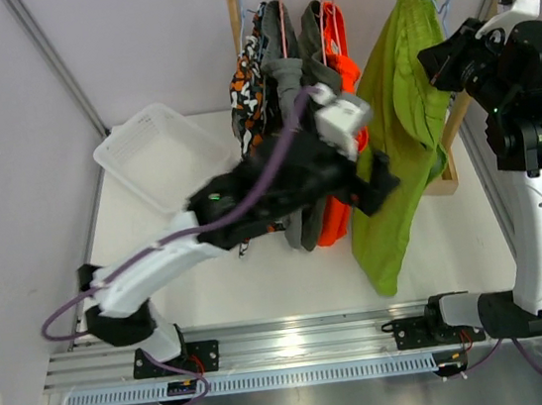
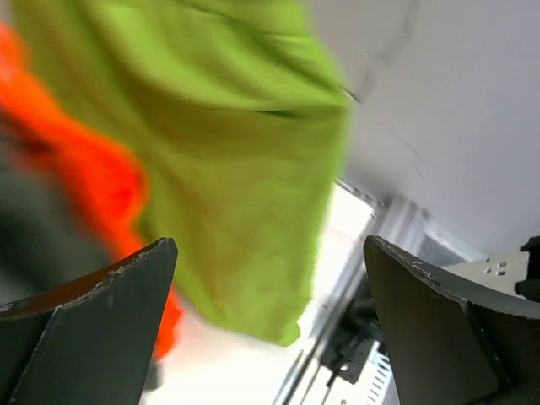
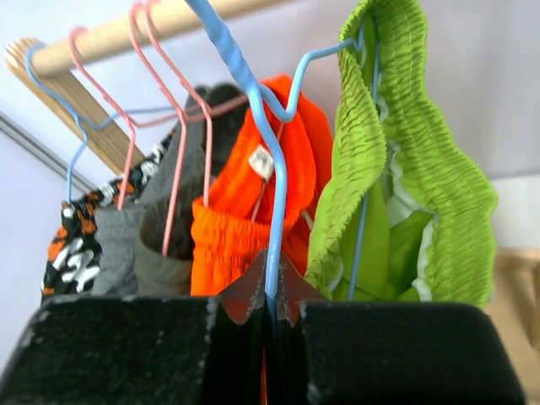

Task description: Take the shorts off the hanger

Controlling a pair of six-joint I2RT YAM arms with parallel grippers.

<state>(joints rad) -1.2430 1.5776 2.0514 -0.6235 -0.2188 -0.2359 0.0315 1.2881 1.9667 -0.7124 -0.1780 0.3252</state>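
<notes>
1. The right gripper (image 3: 270, 305) is clamped shut on the thin wire of the blue hanger (image 3: 272, 181), below its hook. The lime green shorts (image 3: 396, 169) are draped over that hanger, which hangs from the wooden rail (image 3: 110, 34) above the tabletop (image 1: 262, 284).
2. The wire is pinched only at the fingertips, so it could twist or slip out if the cloth is tugged sideways.
3. The left gripper (image 2: 270, 245) is spread wide with nothing between its fingers, close to the lower part of the green cloth. If it is closed too low, only loose cloth would be caught and the elastic waistband might snag on the hanger.
4. The orange shorts (image 3: 245, 224) hang just beside the green pair and could be pinched or dragged along with it.
5. A hard pull could also unseat the hook from the rail.
</notes>
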